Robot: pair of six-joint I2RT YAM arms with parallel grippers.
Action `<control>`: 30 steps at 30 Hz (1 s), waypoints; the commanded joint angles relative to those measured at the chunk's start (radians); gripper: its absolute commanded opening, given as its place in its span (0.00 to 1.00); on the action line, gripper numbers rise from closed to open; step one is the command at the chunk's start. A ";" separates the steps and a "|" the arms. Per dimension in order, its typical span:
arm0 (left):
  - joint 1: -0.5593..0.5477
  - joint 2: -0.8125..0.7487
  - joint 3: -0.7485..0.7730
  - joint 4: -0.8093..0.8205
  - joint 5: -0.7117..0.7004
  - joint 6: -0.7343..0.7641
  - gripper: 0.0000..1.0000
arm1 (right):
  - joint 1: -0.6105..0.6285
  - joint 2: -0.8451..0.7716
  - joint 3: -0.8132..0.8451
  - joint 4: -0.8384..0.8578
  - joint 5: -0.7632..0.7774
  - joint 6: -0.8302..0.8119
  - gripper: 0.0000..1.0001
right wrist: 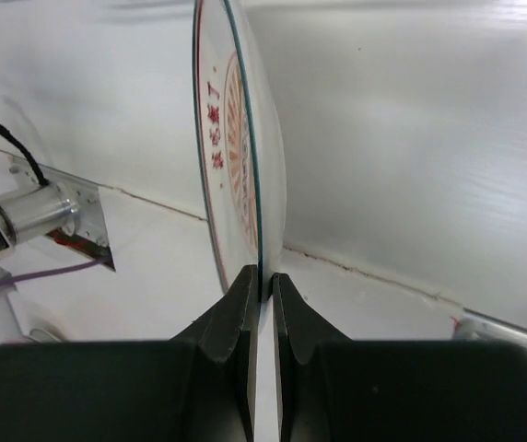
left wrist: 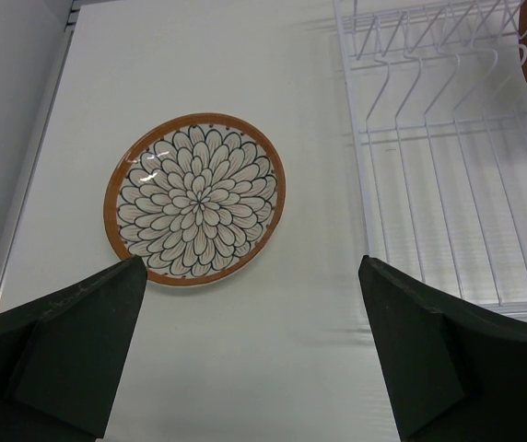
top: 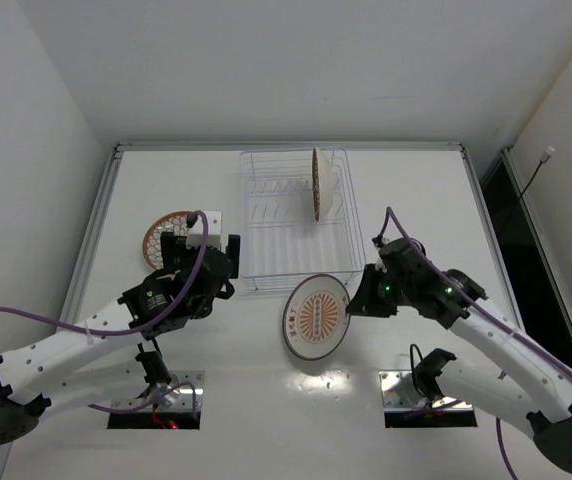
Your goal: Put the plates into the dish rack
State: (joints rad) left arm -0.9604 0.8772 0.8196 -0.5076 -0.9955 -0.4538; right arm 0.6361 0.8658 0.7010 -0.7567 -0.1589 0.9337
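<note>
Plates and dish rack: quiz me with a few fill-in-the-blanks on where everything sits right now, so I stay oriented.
1. The right gripper is shut on the sunburst plate, while the left gripper has its jaws ____.
2. Counting the upright brown-rimmed plate, the number of plates in the dish rack is ____.
3. The flower-pattern plate lies flat on the table, outside the rack on its ____ side.
Missing words: open; one; left.
</note>
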 commanded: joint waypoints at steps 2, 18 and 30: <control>0.009 0.000 -0.005 0.024 -0.022 -0.013 1.00 | 0.033 0.002 0.210 -0.108 0.099 -0.146 0.00; 0.009 0.000 -0.005 0.024 -0.031 -0.013 1.00 | 0.053 0.475 1.078 -0.319 0.631 -0.387 0.00; 0.009 0.000 -0.005 0.024 -0.012 -0.013 1.00 | 0.043 0.978 1.575 -0.310 0.857 -0.553 0.00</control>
State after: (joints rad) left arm -0.9604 0.8818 0.8196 -0.5076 -1.0016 -0.4538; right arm 0.6830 1.8015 2.1956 -1.1267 0.5991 0.4370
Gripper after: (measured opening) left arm 1.000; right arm 0.040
